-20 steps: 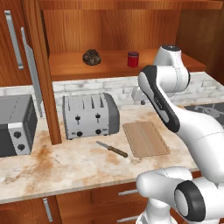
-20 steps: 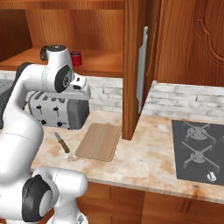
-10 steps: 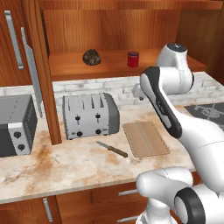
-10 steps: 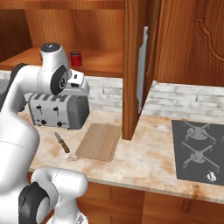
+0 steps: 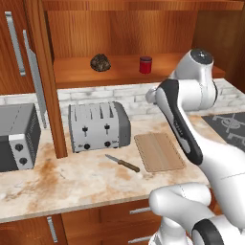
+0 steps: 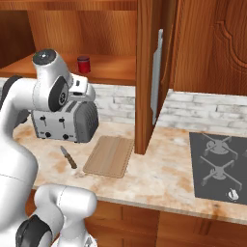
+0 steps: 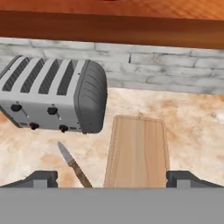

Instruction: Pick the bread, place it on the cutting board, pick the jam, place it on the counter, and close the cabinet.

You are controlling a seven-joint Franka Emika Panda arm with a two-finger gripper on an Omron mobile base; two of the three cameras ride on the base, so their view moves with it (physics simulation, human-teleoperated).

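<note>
The dark lumpy bread and the red jam jar stand apart on the shelf of the open cabinet. The jam also shows beside my arm in the right base view. Below them the tan cutting board lies bare on the marbled counter. My gripper hangs open above the board, its fingertips wide apart with nothing between them. The cabinet door stands edge-on with its silver handle facing out.
A silver toaster stands left of the board, and a small knife lies in front of it. A toaster oven sits at the far left. A stove top is set into the counter on the right.
The arm's upper joints have shifted a little sideways, right in the left base view and left in the right one. Bread, jam, board and door have not moved.
</note>
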